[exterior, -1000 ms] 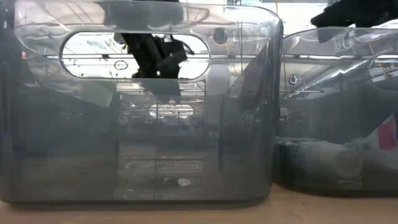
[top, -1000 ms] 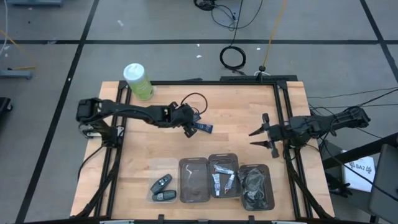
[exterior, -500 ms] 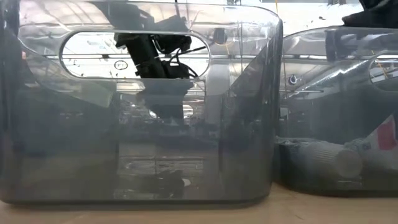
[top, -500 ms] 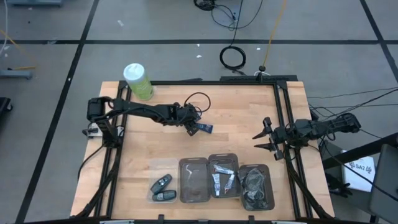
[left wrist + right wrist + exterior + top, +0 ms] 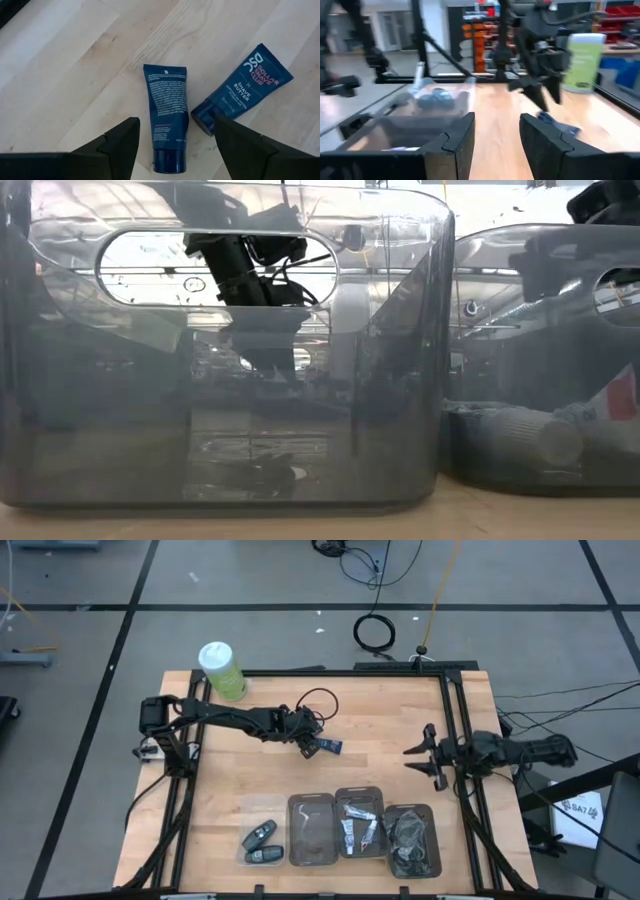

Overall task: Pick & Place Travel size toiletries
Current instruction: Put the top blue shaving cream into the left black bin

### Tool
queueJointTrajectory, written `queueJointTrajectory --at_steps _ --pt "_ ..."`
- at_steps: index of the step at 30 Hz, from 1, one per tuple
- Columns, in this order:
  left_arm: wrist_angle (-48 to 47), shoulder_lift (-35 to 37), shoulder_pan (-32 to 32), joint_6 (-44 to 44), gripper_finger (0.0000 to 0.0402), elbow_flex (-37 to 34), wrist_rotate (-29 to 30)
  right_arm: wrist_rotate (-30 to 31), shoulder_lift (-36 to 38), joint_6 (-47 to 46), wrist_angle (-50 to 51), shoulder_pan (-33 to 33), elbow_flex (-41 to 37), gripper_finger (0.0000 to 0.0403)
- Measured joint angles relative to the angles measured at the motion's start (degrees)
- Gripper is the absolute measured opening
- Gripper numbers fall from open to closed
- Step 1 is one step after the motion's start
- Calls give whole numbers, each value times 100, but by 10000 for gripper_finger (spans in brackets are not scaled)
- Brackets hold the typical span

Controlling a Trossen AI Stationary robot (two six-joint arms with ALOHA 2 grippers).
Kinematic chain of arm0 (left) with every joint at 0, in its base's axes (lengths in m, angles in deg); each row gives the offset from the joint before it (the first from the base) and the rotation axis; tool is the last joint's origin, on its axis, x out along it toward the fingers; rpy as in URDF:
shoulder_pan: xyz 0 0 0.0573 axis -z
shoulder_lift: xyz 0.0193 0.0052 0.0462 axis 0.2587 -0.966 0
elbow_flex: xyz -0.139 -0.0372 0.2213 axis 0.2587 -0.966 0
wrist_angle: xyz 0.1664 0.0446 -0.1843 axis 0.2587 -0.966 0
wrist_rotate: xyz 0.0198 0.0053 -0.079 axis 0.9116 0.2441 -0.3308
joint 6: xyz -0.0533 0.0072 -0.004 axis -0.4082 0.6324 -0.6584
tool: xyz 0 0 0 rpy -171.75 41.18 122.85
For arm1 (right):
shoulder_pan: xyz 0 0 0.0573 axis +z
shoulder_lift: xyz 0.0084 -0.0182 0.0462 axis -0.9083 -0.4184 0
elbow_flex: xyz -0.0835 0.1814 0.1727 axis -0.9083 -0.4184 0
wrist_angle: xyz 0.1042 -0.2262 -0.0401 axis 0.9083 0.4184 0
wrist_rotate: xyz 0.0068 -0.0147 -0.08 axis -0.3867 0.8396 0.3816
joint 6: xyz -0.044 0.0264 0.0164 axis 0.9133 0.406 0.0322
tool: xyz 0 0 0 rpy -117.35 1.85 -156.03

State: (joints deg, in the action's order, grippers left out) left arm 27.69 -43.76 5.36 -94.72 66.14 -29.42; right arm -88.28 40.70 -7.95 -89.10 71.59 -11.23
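Your left tool (image 5: 172,137) hangs open, empty, over two navy tubes (image 5: 166,110) lying side by side on the tabletop (image 5: 380,710). Your right tool (image 5: 422,756) waits open, empty, near the right edge.

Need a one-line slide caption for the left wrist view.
Open left gripper poised over one of two navy tubes: plain-backed tube between its fingers, Shave Butter tube alongside.
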Motion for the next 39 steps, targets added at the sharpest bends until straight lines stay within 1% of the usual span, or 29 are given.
queueJointTrajectory --at_steps 3,12,16,18,22,30,35,39 --pt "3 0 0 0 251 0 0 -126 1 -101 207 -426 2 144" --pt "3 0 0 0 251 0 0 -748 4 -4 133 -1696 -17 144" --pt "3 0 0 0 251 0 0 -1203 -2 -15 -388 -2028 -363 144" --pt "3 0 0 0 251 0 2 -1338 6 20 -597 -2136 -567 141" --pt "2 0 0 0 251 0 1 -1329 -15 99 -552 -2294 -562 123" --pt "-13 0 0 -208 251 -2 0 -1321 -27 22 -515 -2330 -573 88" --pt "-226 0 0 -214 250 -2 -28 -1330 -27 7 -534 -2328 -577 84" --pt "-328 -90 -44 -182 250 -2 -133 -1332 -27 -394 -558 -2323 -581 86"
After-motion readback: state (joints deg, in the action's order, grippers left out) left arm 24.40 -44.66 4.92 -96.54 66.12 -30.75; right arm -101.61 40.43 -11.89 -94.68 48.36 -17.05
